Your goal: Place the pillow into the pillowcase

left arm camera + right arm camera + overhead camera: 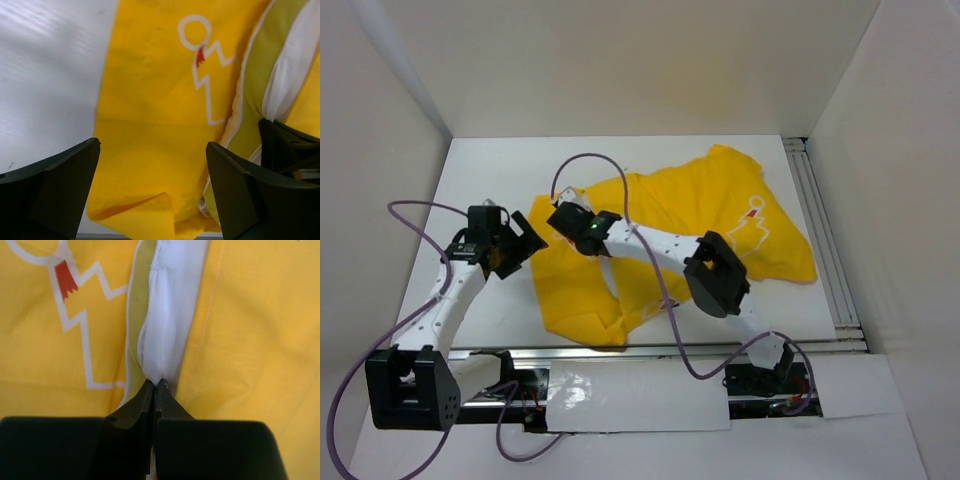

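The yellow pillowcase (710, 215) lies crumpled across the middle of the white table (490, 180). Its white-and-red print shows in the left wrist view (205, 75). The white pillow (172, 315), with its pale yellow-green edge seam, shows as a strip between folds of the pillowcase (250, 315); the rest of it is hidden. My right gripper (562, 216) reaches across to the case's left side and is shut (156, 384) on a pinch of the white pillow. My left gripper (527, 246) is open (152, 170) just above the case's left edge (150, 125), beside the pillow (287, 65).
White enclosure walls stand on the left, back and right. A metal rail (825, 240) runs along the table's right edge. Purple cables (570, 165) loop over both arms. The right arm's links (715, 275) lie over the pillowcase.
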`<state>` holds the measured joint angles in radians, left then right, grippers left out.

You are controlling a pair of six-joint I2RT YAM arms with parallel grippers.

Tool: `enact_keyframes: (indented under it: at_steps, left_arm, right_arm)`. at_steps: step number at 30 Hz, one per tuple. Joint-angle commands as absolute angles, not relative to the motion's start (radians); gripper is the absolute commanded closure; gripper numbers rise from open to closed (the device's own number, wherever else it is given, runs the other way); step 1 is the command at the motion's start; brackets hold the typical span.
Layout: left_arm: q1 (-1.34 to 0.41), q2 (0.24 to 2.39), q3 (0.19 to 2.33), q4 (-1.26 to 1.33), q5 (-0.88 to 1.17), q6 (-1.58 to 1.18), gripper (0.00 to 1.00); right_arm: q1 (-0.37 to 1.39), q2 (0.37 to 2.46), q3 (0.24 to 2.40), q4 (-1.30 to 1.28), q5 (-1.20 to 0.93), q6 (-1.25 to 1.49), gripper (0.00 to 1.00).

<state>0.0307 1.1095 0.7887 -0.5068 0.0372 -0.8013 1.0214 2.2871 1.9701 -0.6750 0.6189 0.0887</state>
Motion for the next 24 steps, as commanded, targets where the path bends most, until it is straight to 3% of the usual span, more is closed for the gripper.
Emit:
enact_keyframes:
  at_steps: [1,6,12,17,24]
  left_arm:
    - [-0.061,1.124,0.807,-0.399,0.115,-0.718,0.01]
    - [-0.198,1.181,0.86,-0.342,0.114,-0.675,0.16]
    - [-0.325,1.242,0.908,-0.244,0.16,-0.709,0.2]
    - [-0.446,1.296,0.98,-0.206,0.048,-0.718,0.2]
    - [-0.472,1.377,1.014,-0.144,-0.029,-0.684,0.2]
  right_arm:
    - [0.942,1.948,1.846,-0.481,0.489,0.11,1.0]
    - [0.816,1.731,1.686,-0.388,0.215,0.153,1.0]
    - [0.761,1.635,1.651,-0.36,0.054,0.184,1.0]
    - [0.723,1.615,1.614,-0.35,-0.004,0.207,1.0]
    - [0.693,1.549,1.565,-0.299,-0.083,0.247,1.0]
